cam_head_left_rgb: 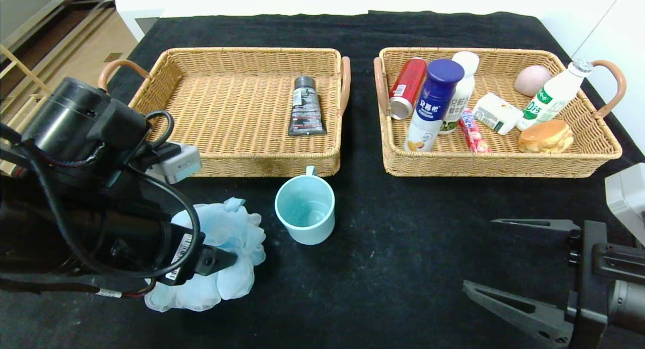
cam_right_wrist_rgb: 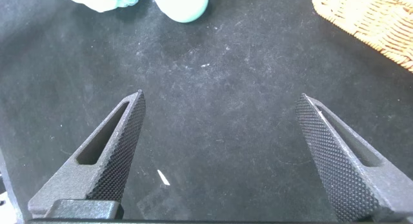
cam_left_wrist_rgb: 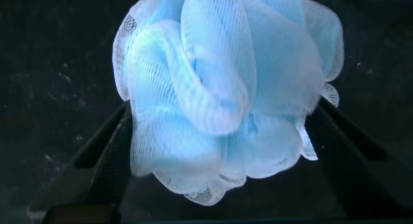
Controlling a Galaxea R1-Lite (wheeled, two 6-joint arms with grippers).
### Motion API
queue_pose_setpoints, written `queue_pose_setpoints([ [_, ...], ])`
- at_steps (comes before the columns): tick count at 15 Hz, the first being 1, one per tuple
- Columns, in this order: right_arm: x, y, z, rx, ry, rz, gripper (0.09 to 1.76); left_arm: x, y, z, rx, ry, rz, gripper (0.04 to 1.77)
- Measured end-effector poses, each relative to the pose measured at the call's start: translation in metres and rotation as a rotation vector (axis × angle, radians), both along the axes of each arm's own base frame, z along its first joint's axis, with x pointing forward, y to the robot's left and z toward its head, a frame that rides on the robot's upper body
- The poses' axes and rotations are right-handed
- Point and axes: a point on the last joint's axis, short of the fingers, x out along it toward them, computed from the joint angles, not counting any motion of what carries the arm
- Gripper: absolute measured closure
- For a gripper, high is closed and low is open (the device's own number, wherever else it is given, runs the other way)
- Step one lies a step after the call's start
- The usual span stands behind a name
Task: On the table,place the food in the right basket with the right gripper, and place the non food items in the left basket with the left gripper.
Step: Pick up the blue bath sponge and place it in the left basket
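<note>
My left end effector (cam_left_wrist_rgb: pixel 219 146) sits low at the near left of the table (cam_head_left_rgb: pixel 383 248), fingers (cam_left_wrist_rgb: pixel 97 159) spread wide with the pale-blue bath pouf (cam_head_left_rgb: pixel 221 258) bulging between them; neither pad has pinched the mesh, so I judge this a straddle ahead of a grasp, not a hold. Just beyond and to the right of that end effector stands the teal mug (cam_head_left_rgb: pixel 305 209), upright on the cloth, touching nothing. Farther ahead lies the left basket (cam_head_left_rgb: pixel 237 160), holding only the dark tube (cam_head_left_rgb: pixel 305 106), laid flat. The pouf and mug remain outside because they are my left arm's unfinished share.

The right basket (cam_head_left_rgb: pixel 499 162), well ahead of my right end effector (cam_head_left_rgb: pixel 496 256), already carries the food: the blue-capped bottle (cam_head_left_rgb: pixel 432 105), the white-capped bottle (cam_head_left_rgb: pixel 461 89) and the red candy stick (cam_head_left_rgb: pixel 472 131) among other items. The right end effector waits empty, its fingers wide apart over bare cloth.

The table wears black, faintly dusty cloth; white furniture stands behind, wooden flooring to the far left.
</note>
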Motion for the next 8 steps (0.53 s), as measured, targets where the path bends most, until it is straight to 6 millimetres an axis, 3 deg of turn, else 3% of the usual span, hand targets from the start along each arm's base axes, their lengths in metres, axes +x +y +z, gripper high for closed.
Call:
queue_pose_setpoints([
  [7,0.002,0.002,-0.003,-0.01,0.012,-0.001,0.15,0.012,-0.004,-0.019,-0.001,0.011,0.018,0.09],
  [8,0.003,0.002,-0.004,-0.011,0.015,-0.002,0.15,0.013,-0.003,-0.022,0.002,0.016,0.021,0.22],
])
